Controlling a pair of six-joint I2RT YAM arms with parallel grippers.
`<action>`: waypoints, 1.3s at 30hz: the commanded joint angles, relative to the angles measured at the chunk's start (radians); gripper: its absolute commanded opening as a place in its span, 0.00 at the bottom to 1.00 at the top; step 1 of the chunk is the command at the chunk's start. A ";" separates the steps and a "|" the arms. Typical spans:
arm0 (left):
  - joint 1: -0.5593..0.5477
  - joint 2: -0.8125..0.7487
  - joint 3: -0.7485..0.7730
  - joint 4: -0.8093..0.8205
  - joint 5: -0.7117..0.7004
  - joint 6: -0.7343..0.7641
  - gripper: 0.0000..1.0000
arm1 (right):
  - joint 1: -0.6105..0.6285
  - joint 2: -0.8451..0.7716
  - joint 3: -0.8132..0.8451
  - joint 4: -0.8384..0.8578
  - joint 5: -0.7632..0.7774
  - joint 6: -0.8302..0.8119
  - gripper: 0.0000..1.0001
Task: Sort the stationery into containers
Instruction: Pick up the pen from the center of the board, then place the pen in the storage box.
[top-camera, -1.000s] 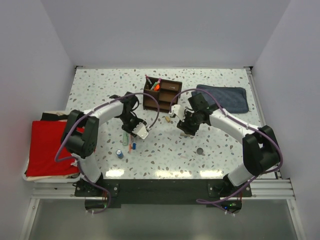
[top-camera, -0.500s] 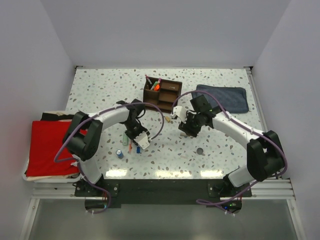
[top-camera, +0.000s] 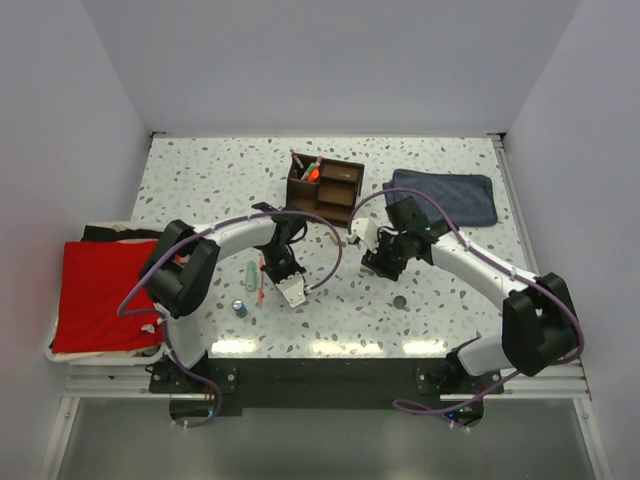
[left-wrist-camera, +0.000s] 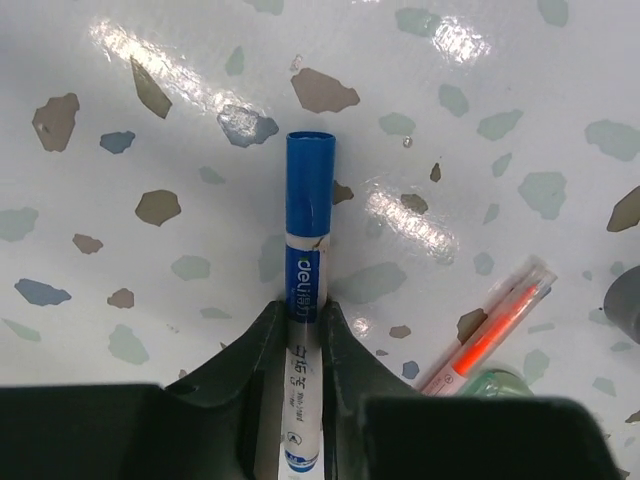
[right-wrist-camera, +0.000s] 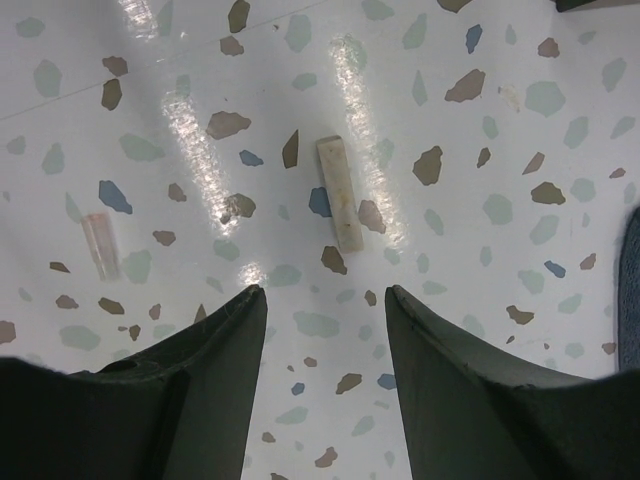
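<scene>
White speckled table (left-wrist-camera: 500, 60) (grey, tan, teal flecks), blue-and-white pen (left-wrist-camera: 308, 200), orange pen (left-wrist-camera: 495, 325)

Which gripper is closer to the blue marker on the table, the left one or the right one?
Left. The left gripper has its fingers on both sides of the blue marker; the right gripper is apart from it, near a white stick.

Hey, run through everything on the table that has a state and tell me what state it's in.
left gripper: shut on blue marker
right gripper: open, empty
white stick: lying loose ahead of the right gripper
organizer: upright, pens standing in its far-left corner
orange pen: lying loose on the table
dark disc: lying flat on the table
blue-grey cloth: folded
</scene>
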 joint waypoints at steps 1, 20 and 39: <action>-0.046 0.123 0.002 -0.052 0.042 0.009 0.13 | -0.002 -0.049 -0.021 -0.005 0.004 0.020 0.55; 0.164 0.125 0.776 0.021 0.869 -0.710 0.00 | -0.120 -0.027 0.059 -0.040 0.015 0.055 0.54; 0.411 0.284 0.423 2.229 0.841 -2.573 0.00 | -0.128 0.138 0.211 -0.077 0.052 0.034 0.54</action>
